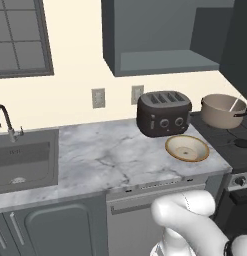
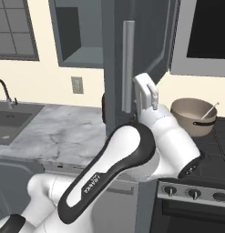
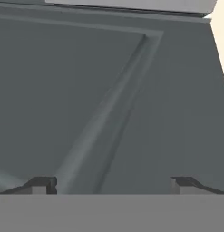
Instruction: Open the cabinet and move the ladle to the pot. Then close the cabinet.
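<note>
The dark slate-grey cabinet (image 1: 165, 60) stands open with its shelf bare. Its door (image 2: 148, 50) swings out toward me, the silver bar handle (image 2: 128, 68) on its edge. My gripper (image 3: 112, 185) is open, fingertips (image 3: 41, 185) wide apart, close against the door panel. The door panel's groove runs diagonally down between the tips, nearer the left one. My white hand (image 2: 145, 91) sits just right of the handle's lower end. The beige pot (image 1: 222, 111) (image 2: 193, 116) stands on the stove. The ladle (image 1: 236, 105) (image 2: 208, 110) rests inside it, its thin handle leaning on the right rim.
A dark toaster (image 1: 164, 113) and a shallow tan bowl (image 1: 187, 148) sit on the marble counter (image 1: 105, 155). The sink (image 1: 22, 160) with its faucet is at the left. Stove knobs (image 2: 193, 193) line the range front. My arm's elbow (image 2: 132, 145) is below the door.
</note>
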